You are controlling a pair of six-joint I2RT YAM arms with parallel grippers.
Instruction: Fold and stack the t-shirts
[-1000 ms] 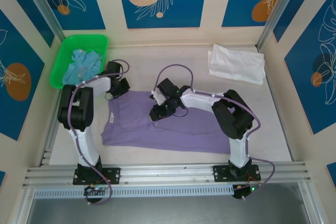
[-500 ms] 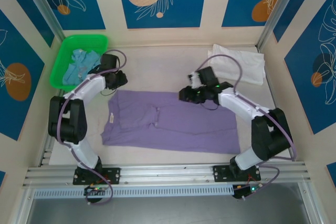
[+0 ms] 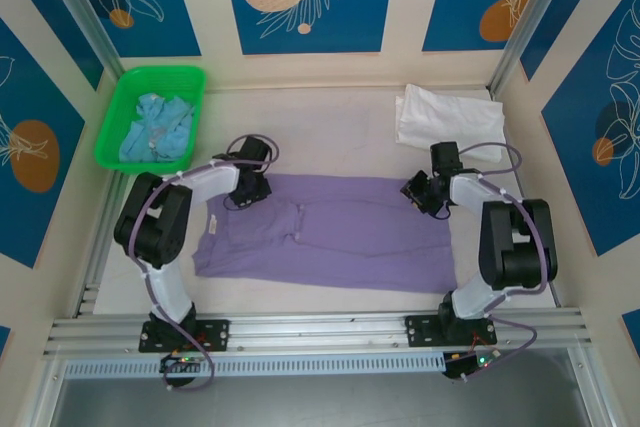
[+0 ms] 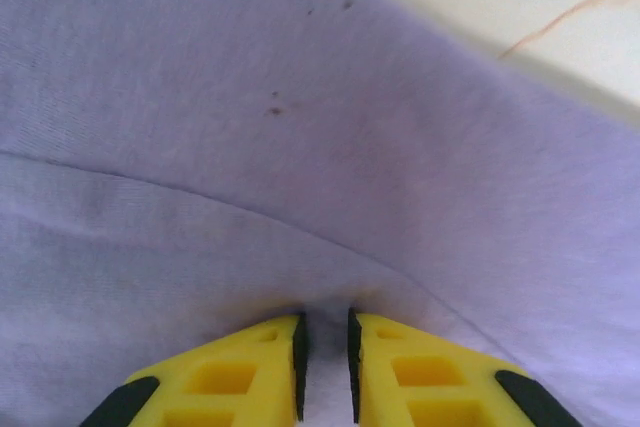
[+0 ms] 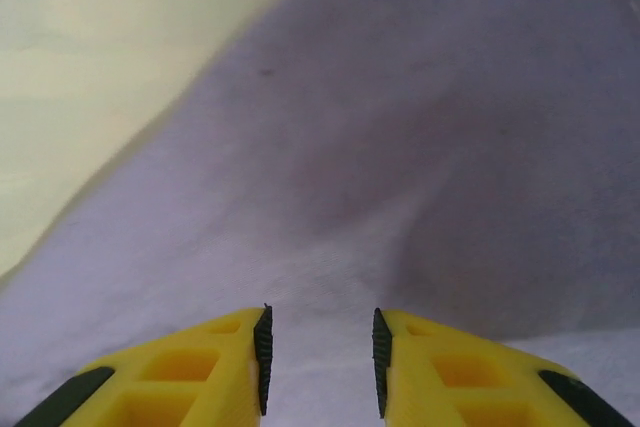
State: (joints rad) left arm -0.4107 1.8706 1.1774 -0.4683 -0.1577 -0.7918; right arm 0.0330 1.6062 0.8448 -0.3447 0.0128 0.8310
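Left gripper (image 4: 325,325): fingers almost together, just over the lavender shirt (image 3: 330,237) at its far edge.
Right gripper (image 5: 320,319): fingers apart, tips down on the same shirt's far edge, cloth lying between them.
Lavender shirt: spread flat, between both grippers and nearer than them.
White shirt (image 3: 450,122): beyond the right gripper, apart from it.
Light blue shirt (image 3: 155,127): in the green basket (image 3: 165,75), beyond and left of the left gripper.

Three shirts: lavender t-shirt (image 3: 340,237) spread flat across mid-table, lightly creased; white t-shirt (image 3: 450,122) folded, far right; light blue t-shirt (image 3: 155,127) crumpled inside green basket (image 3: 112,135), far left.
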